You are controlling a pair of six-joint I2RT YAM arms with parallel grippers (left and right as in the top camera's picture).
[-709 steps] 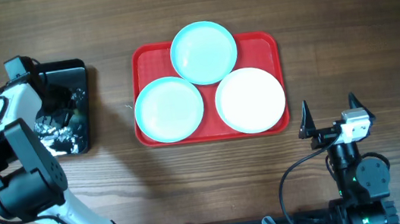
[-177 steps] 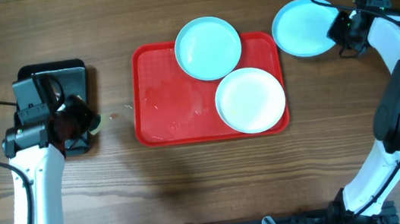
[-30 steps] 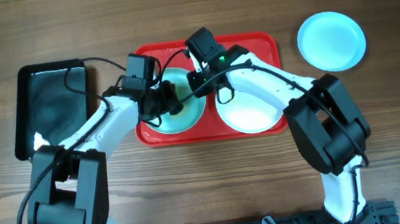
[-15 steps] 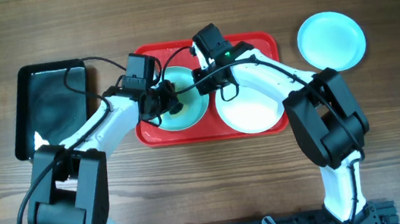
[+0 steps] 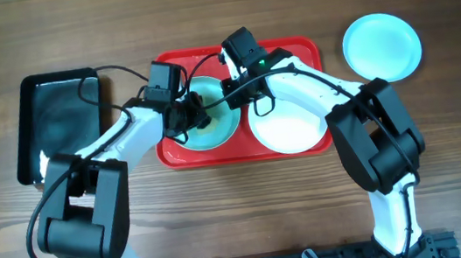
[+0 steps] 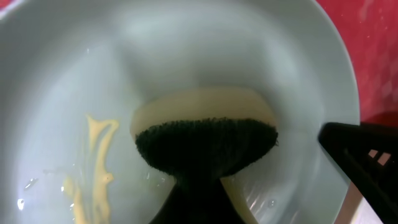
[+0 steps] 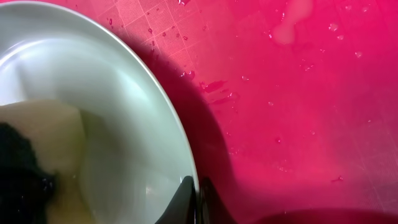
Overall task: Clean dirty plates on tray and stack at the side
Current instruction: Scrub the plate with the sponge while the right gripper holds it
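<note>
Scrubbing step: left jaws clamp sponge [image 6: 205, 146] on plate [image 6: 74, 68], right jaws pinch its rim. Next move should wipe the smear [image 6: 94, 143] at 8 o'clock.

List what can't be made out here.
Overhead: fingertips of the left gripper, under its own wrist.
Overhead: most of the scrubbed plate, under both arms.
Overhead: white plate upper rim, under the right arm.
Right wrist: right gripper, cut off by the bottom edge.

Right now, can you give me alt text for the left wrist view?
A yellow sponge with a dark scrub face presses on the pale plate. A yellow smear streaks the plate at lower left; the red tray shows upper right.
</note>
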